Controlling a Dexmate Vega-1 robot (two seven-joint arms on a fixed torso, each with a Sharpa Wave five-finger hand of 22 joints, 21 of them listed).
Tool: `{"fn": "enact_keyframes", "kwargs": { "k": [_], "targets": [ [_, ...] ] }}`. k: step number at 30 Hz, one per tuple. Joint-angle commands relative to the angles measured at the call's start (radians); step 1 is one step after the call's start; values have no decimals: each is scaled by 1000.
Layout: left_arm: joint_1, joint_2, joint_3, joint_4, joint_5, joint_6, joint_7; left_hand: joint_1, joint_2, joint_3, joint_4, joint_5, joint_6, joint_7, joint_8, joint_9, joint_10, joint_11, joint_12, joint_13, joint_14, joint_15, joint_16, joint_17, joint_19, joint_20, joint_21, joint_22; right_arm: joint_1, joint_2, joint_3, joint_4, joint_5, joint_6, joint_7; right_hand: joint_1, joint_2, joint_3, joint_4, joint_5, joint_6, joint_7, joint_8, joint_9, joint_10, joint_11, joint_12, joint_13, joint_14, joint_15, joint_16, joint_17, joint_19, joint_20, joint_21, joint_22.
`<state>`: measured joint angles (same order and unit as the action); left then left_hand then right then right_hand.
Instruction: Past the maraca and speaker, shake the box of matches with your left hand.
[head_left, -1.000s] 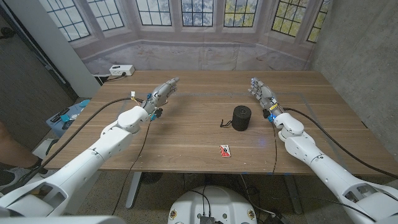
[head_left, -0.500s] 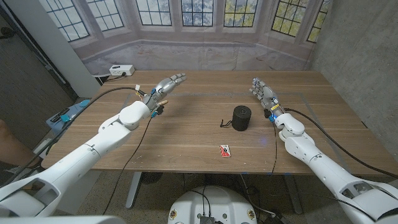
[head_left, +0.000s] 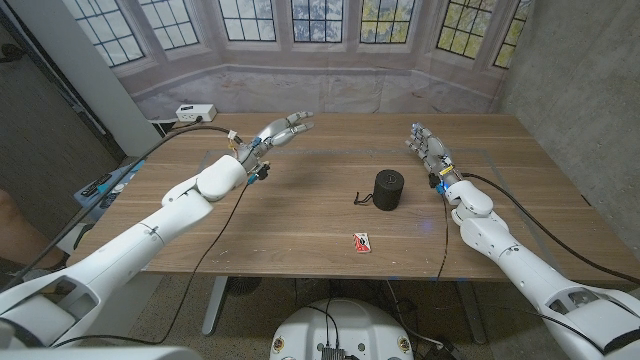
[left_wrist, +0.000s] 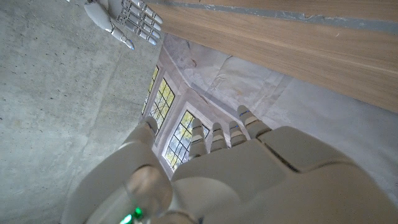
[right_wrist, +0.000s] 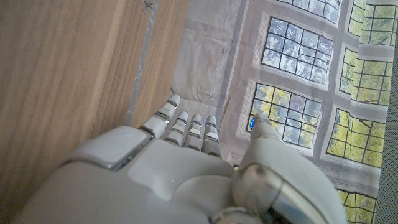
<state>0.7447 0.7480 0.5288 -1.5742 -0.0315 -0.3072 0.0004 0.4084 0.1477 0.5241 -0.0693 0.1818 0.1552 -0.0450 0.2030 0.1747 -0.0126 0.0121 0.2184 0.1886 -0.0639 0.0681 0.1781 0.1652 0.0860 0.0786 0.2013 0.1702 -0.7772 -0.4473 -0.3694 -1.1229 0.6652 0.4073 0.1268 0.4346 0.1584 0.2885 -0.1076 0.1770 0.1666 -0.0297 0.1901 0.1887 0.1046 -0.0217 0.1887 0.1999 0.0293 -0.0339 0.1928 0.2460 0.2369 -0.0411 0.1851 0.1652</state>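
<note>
Arched windows printed on a backdrop (head_left: 300, 30) frame a wooden table (head_left: 300, 215) where a two-armed robot has yet to reach its target. At the far left, a white power strip (head_left: 194, 113) sits on the table's corner. The left hand (head_left: 281, 131) hangs above the table's far left quarter, arm stretched forward, fingers extended and slightly apart, holding nothing; the left wrist view shows the back of that hand (left_wrist: 249, 168) aimed at the backdrop, not at the tabletop. Toward the near edge, close to the middle, lies the box of matches (head_left: 361, 242), small, red-faced and flat on the wood, well apart from the left hand and nearer the robot than it. Just beyond the box stands the speaker (head_left: 388, 189), a black cylinder with a short strap lying at its base. No maraca can be made out. At right, the right hand (head_left: 424, 143) stands beyond and just right of the speaker, fingers straight and empty, with the right wrist view looking along its back (right_wrist: 174, 168) toward the table's far edge.

The risk lies in the reach: the left hand must come back and across, and a wide sweep could clip the speaker or snag its strap. The flat, thin box offers little edge, so fingers closing on it could push it toward the near rim instead of lifting it.
</note>
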Motion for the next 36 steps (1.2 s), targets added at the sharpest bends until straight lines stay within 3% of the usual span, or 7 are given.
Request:
{"fn": "enact_keyframes", "kwargs": {
  "k": [1,7,17,25,30,36],
  "targets": [
    [-68,-5,37,61,35,-78,-106,-3,-10,-5,-6,3,-5,-24,-8,6,-16,-10,-6,2,-9,17,-5,3,-3,12,-2,4,-6,4,5,2,-4,14,-18,12,3,3,-3,2,5,3,6,1,-1,7,4,0,6,-23,6,1,8,-51,5,3],
    [-128,-15,67,116,14,-123,-218,-14,-14,-15,-9,1,-6,-27,-12,8,-53,14,-19,3,-54,22,-12,5,-29,38,-11,6,-18,3,10,-8,-7,20,-34,14,3,4,-4,2,7,3,7,1,0,6,5,0,6,-23,6,-1,8,-50,5,3],
    [-203,-40,106,165,3,-158,-340,-17,-22,-24,-25,1,-39,-37,-24,9,-123,12,-34,4,-118,36,-13,7,-72,45,-19,6,-53,-7,23,-46,-7,24,-70,16,3,5,-6,1,8,5,7,2,-1,8,5,-1,5,-21,7,-4,9,-50,5,3],
    [-254,-49,136,193,9,-185,-425,-2,-17,-22,-48,2,-62,-129,-23,9,-161,8,-30,5,-149,48,-6,8,-101,52,-18,6,-92,-30,34,-101,-7,8,-101,16,3,5,-6,1,9,7,7,2,0,10,6,-1,6,-20,8,-6,9,-51,5,3],
    [-289,-55,159,214,26,-220,-479,6,-15,-18,-55,2,-62,-147,-21,9,-168,5,-29,5,-152,50,-5,8,-103,55,-17,6,-100,-35,39,-114,-8,9,-109,17,3,5,-7,1,11,8,8,2,-1,10,6,-1,6,-19,8,-7,9,-50,5,3],
    [-324,-66,177,242,43,-255,-523,13,-12,-15,-61,3,-64,-146,-20,9,-171,6,-28,5,-154,53,-4,8,-104,55,-16,5,-104,-36,39,-120,-10,8,-115,16,4,6,-6,1,10,10,7,2,-2,12,6,-1,6,-18,9,-8,9,-50,5,3]
  ]
}}
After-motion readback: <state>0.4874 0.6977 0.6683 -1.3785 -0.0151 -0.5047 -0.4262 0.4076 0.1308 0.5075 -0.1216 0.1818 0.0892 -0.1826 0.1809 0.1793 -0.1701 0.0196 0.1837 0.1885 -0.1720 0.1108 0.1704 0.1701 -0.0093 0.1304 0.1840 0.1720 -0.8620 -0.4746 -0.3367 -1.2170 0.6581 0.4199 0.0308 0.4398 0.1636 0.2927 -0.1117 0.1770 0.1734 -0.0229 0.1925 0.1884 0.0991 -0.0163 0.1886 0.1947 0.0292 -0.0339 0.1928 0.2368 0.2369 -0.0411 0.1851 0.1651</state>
